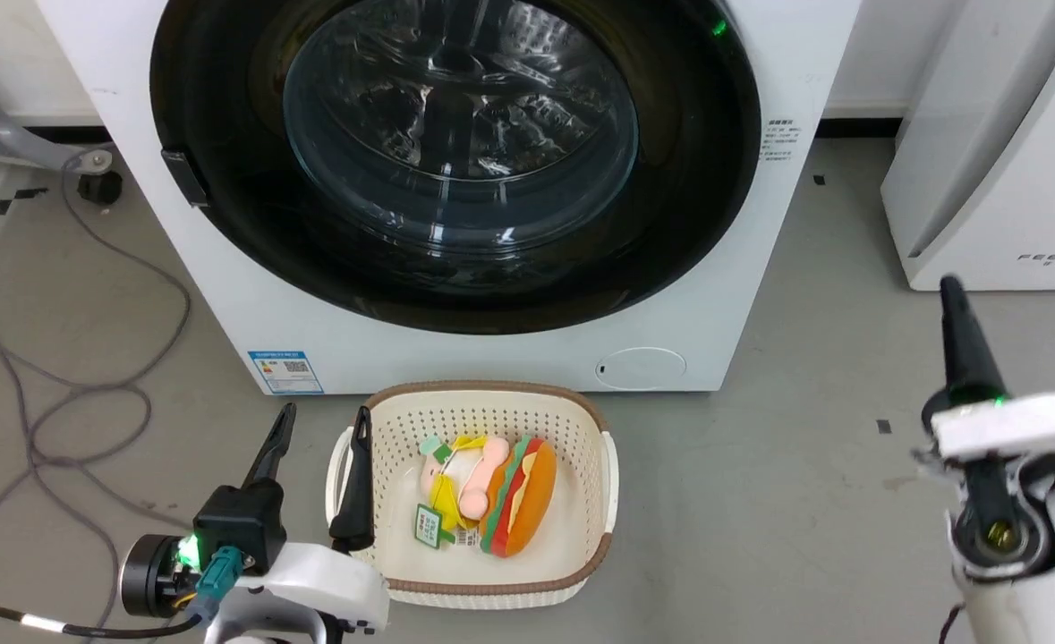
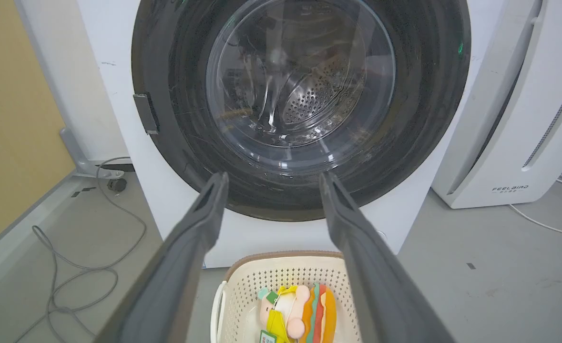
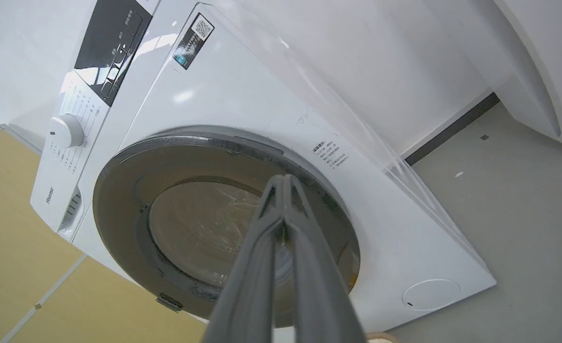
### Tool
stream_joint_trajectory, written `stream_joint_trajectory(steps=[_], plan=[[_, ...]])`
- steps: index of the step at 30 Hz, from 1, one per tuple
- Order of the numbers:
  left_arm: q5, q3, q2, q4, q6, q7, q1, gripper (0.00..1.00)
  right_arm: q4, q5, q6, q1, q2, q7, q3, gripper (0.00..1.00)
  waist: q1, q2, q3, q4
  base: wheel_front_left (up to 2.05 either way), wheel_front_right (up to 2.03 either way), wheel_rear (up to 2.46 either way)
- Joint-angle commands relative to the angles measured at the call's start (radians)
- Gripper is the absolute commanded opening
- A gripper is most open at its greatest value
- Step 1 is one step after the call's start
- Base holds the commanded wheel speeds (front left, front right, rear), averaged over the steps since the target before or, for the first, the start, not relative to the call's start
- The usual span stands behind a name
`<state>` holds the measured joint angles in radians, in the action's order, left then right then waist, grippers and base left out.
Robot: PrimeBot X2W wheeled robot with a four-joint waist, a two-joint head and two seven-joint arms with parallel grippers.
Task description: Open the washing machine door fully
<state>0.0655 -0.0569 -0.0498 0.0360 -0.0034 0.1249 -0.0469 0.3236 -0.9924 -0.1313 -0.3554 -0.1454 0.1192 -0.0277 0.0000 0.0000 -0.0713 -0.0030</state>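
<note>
Nearest the camera, at the lower left of the head view, the left gripper [image 1: 325,411] points up the frame, its jaws apart and empty. At the lower right the right gripper [image 1: 951,288] has its jaws pressed together on nothing, as its wrist view shows. Just beyond, at bottom centre, one cream basket [image 1: 482,391] sits on the grey floor [image 1: 804,429], holding two plush toys: a hot dog and a pink-and-yellow figure [image 1: 460,478]. Behind it, across the upper centre, stands one white washing machine [image 1: 250,309]. The washing machine door [image 1: 460,161], round, glossy black with a bulging glass centre, lies shut flush against the machine's front, well apart from both grippers. It looks rigid and fairly heavy, its smooth face probably slippery, and the glass should not be knocked. The likeliest hold is the one small grey tab [image 1: 185,176] on the door's rim at the left of the frame, though I cannot tell for sure that it is a handle. One second white appliance [image 1: 1001,179] stands at the upper right; grey cables [image 1: 97,387] trail at the left.
</note>
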Motion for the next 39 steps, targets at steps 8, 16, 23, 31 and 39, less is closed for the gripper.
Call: stream_joint_trajectory(steps=[8, 16, 23, 31, 39], plan=[[0.02, -0.014, 0.0, -0.012, -0.015, 0.029, -0.058, 1.0, 0.169, -0.195, 0.0, -0.284, -0.09, 0.012, 0.051, 0.0, 0.0, 0.0, -0.06, 0.019, 0.0, 0.0, 0.0], [0.038, -0.017, 0.0, -0.027, -0.018, 0.044, -0.085, 1.0, 0.297, -0.303, 0.0, -0.484, -0.131, -0.035, 0.13, 0.0, 0.0, 0.0, -0.106, 0.032, 0.0, 0.0, 0.0], [0.049, -0.027, 0.0, -0.039, -0.023, 0.058, -0.119, 1.0, 0.461, -0.367, 0.0, -0.695, -0.167, -0.108, 0.243, 0.0, 0.0, 0.0, -0.157, 0.044, 0.0, 0.0, 0.0], [0.056, -0.035, 0.0, -0.044, -0.03, 0.075, -0.157, 1.0, 0.632, -0.404, 0.0, -0.938, -0.173, -0.242, 0.391, 0.0, 0.0, 0.0, -0.207, 0.054, 0.0, 0.0, 0.0], [0.067, -0.045, 0.0, -0.045, -0.03, 0.092, -0.187, 1.0, 0.742, -0.432, 0.0, -1.119, -0.181, -0.391, 0.538, 0.0, 0.0, 0.0, -0.249, 0.067, 0.0, 0.0, 0.0]])
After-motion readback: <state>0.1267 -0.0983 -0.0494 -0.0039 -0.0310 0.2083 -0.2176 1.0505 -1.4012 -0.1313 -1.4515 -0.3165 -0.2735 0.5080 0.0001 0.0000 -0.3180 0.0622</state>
